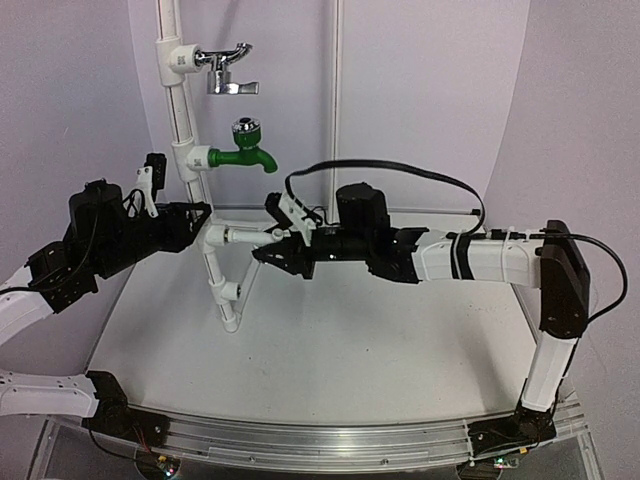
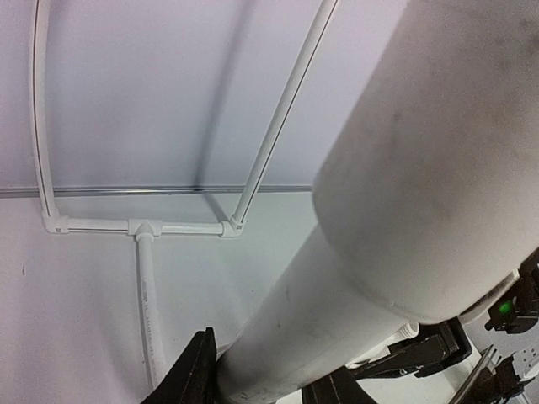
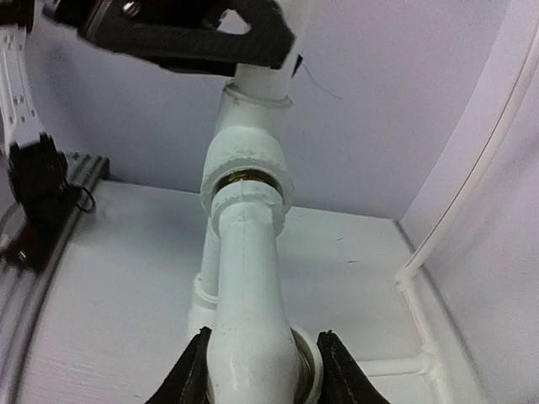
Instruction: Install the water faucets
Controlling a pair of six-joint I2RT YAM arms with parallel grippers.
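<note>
White plastic, the water faucet lies level, its far end meeting a threaded fitting low on the upright pipe stand; in the right wrist view a brass-coloured ring shows at that joint, and whether the thread is fully home cannot be told; the right gripper is closed around the faucet's near end, with a black finger pressed against each side of its body; the left gripper comes in from the opposite side and clamps the stand's pipe just above the fitting, the fat white tube filling the gap between its fingers in the left wrist view; higher on the same pipe a green-bodied tap points right; above it a chrome lever tap sits near the top; the stand's foot rests on the white table, between the two arms.
</note>
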